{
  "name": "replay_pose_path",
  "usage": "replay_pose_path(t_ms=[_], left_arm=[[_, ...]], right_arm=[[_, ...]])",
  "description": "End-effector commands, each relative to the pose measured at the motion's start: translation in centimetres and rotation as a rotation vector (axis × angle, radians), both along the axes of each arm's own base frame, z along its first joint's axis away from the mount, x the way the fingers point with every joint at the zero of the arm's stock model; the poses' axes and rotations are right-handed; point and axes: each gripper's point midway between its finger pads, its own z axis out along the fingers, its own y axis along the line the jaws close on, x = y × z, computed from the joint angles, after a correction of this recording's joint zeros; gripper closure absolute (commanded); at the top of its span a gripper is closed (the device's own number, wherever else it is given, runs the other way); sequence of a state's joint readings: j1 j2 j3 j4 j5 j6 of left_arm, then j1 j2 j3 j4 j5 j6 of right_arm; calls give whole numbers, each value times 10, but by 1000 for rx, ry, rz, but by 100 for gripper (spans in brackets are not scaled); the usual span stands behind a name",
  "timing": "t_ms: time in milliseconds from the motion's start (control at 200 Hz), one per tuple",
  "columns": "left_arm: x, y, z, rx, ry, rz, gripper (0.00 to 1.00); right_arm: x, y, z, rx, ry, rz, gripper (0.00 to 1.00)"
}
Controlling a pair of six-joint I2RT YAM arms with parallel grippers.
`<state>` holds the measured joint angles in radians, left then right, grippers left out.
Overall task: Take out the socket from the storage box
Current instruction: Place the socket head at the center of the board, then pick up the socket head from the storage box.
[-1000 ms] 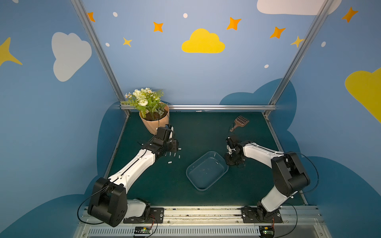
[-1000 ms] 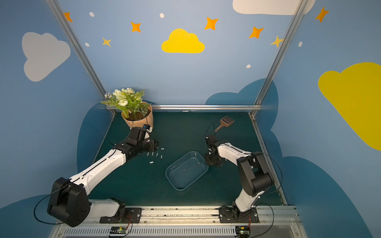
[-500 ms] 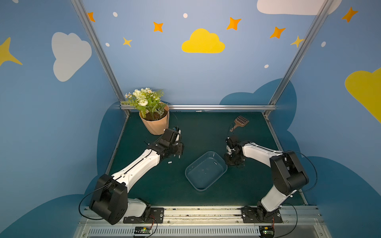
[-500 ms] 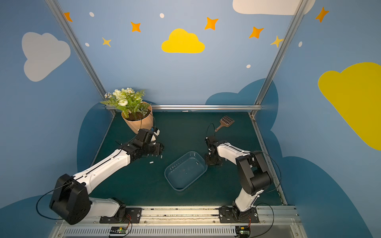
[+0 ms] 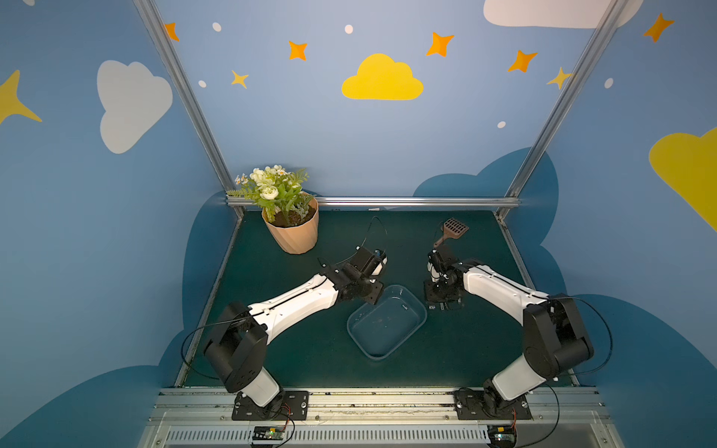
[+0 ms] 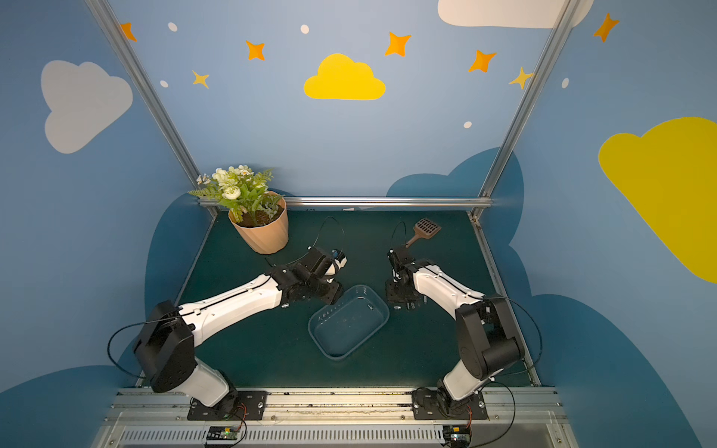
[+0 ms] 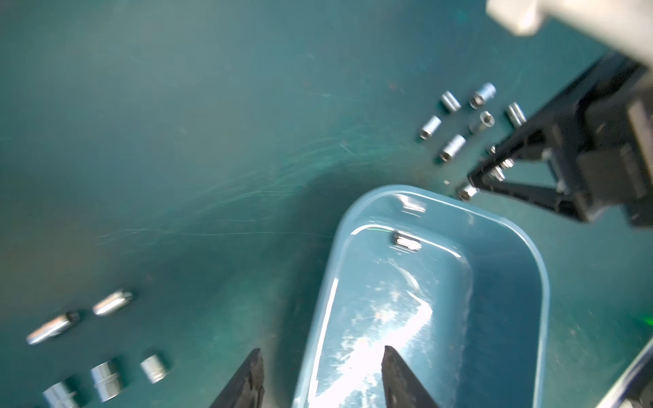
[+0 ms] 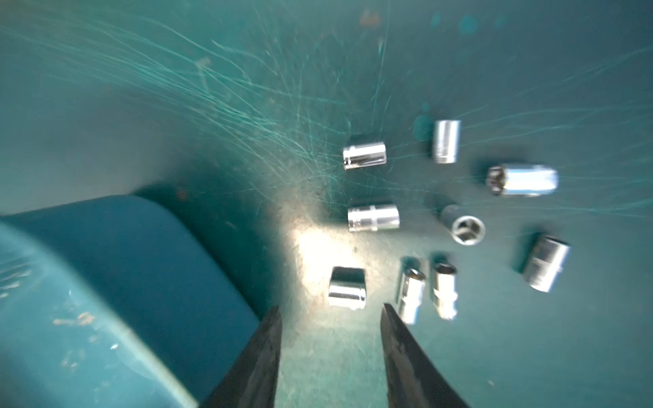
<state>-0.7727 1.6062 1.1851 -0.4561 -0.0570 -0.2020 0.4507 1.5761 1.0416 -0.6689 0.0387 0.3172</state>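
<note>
flowerpot (image 5: 297, 234): peach, ribbed, white flowers. Back-left of the green mat (image 5: 310, 368), between 10 and 11 o'clock from the storage box (image 5: 351, 329), well apart from it.
left sockets (image 7: 106, 379): a few chrome pieces loose on the mat on the box's 9 o'clock side. The left arm (image 5: 295, 304) hides most of them in both top views.
left gripper (image 7: 321, 356): at 11 o'clock of the box, jaws apart, clamping nothing. Fingers (image 7: 247, 385) straddle the box wall, one over the mat and one over the box floor.
storage box: translucent blue-grey, mid-mat, long axis running 7 to 1 o'clock.
socket (image 7: 406, 242): one small chrome piece inside the box, on the floor by the far wall, toward the 1 o'clock end.
right gripper (image 8: 331, 311): at 2 o'clock of the box, just beside its far corner, jaws apart and empty. A short socket (image 8: 346, 288) lies just ahead of the tips.
right sockets (image 8: 372, 217): about nine scattered on the mat around that gripper, near the box corner.
scoop (image 5: 454, 228): brown, slotted, at 1 o'clock, back of the mat.
</note>
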Motion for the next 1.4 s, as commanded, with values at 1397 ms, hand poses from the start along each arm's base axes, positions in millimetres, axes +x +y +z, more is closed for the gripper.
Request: replay_pose_path(t_ms=[1397], left_arm=[[-4, -102, -126, 134, 153, -209, 58]], right_arm=[[-15, -61, 34, 95, -80, -148, 55]])
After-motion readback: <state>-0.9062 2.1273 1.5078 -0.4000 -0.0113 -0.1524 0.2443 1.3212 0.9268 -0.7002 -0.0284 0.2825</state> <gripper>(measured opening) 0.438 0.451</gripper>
